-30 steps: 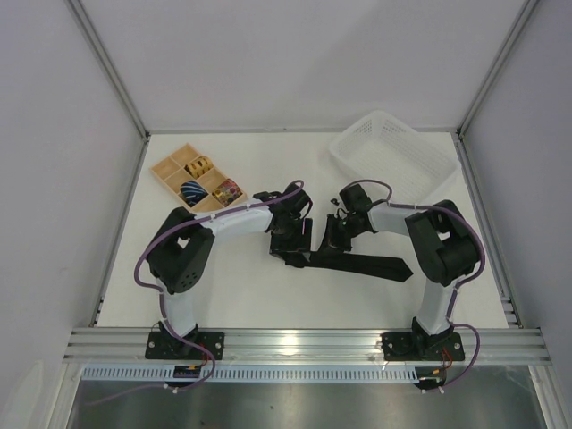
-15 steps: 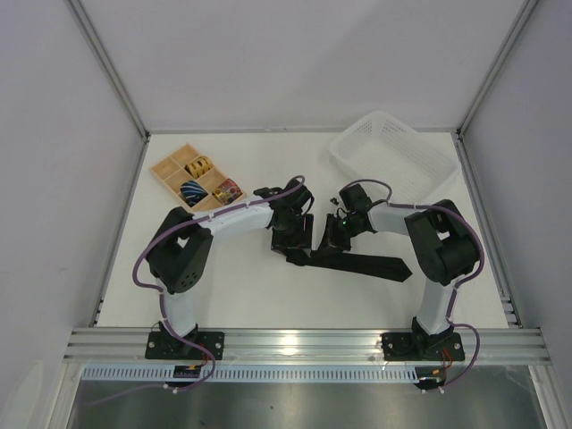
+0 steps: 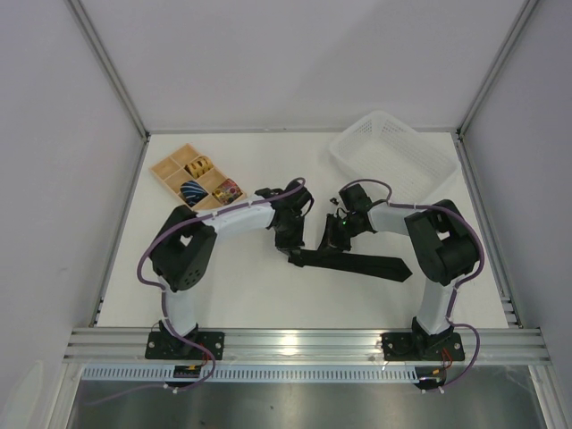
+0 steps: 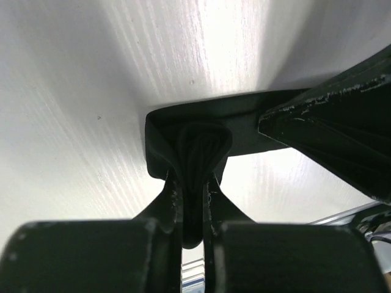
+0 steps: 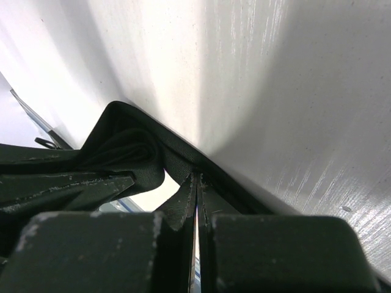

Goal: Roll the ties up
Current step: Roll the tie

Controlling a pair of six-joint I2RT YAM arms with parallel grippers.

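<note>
A black tie [image 3: 362, 264] lies flat across the middle of the table, its wide pointed end toward the right. Its left end is folded into a small bunch [image 4: 195, 143]. My left gripper [image 3: 290, 239] is shut on that bunch, and in the left wrist view the fabric fills the gap between the jaws [image 4: 194, 180]. My right gripper [image 3: 337, 234] sits just right of it, on the tie. In the right wrist view its jaws [image 5: 197, 178] are shut, with their tips against the tie's fabric [image 5: 134, 152]. Whether any fabric is pinched there is not visible.
A wooden compartment tray [image 3: 168, 170] holding rolled coloured ties stands at the back left. A white plastic basket [image 3: 393, 156] stands at the back right. White walls close the table on three sides. The other arm's finger [image 4: 330, 134] is close beside my left gripper.
My left gripper has gone from open to shut on the tie's folded left end. The tie's left end has bunched up slightly. The right gripper has stayed shut in place.
</note>
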